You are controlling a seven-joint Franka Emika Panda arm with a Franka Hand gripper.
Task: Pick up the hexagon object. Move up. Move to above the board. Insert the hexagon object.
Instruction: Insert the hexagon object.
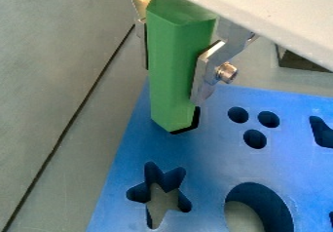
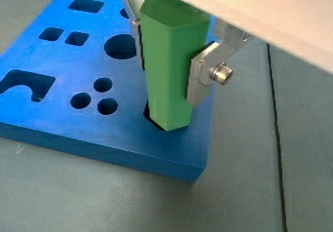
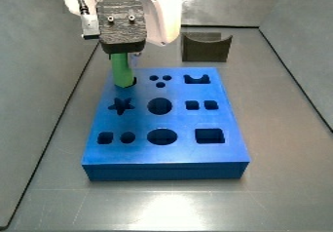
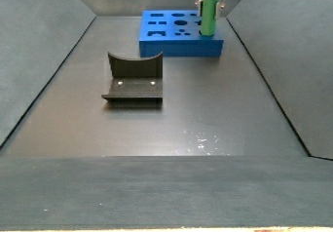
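**Green hexagon held upright at the board's hole**

The hexagon object (image 1: 177, 70) is gripped between the silver fingers (image 2: 208, 68) of the gripper (image 3: 121, 43), its lower end seen just above a dark hole near a corner of the blue board (image 3: 169, 156). Behind, a dark U-shaped block (image 3: 205, 47) is seen. No writing can be read

My gripper (image 3: 121, 53) hangs over a dark grey matte floor (image 4: 182, 129) enclosed by slanted grey side walls (image 4: 39, 51) and a back wall (image 3: 221, 4), with thin seams where the panels meet and soft, even light raising a faint sheen near the front edge.
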